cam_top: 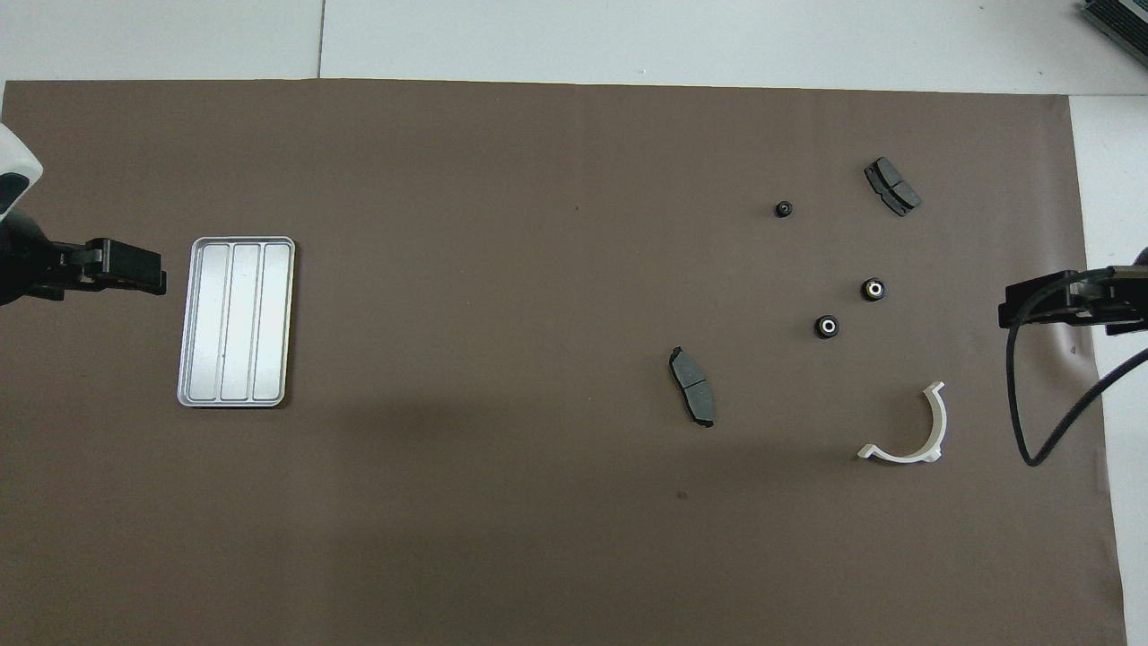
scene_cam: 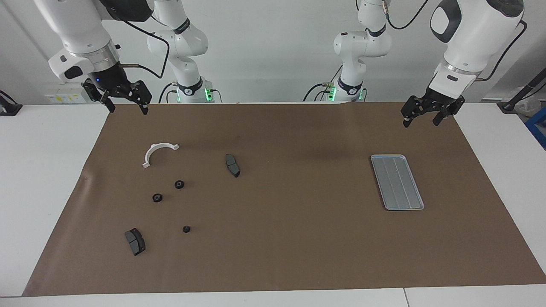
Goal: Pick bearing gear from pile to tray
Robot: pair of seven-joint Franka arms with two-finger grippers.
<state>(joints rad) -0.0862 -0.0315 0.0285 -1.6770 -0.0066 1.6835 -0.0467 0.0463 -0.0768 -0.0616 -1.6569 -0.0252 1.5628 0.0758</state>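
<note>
Bare mat (scene_cam: 298,204) separates pile (scene_cam: 179,184) from tray (scene_cam: 396,182); parts well apart — pincer-passable.

Both arms parked high, neither touching anything. Right gripper (scene_cam: 126,104), black two-finger unit on the white jointed right arm (scene_cam: 81,30), hangs tips down at its own end of the table, fingers spread apart. Left gripper (scene_cam: 428,117), same black unit on the white left arm (scene_cam: 469,38), mirrors it at the opposite end, fingers likewise apart.
</note>
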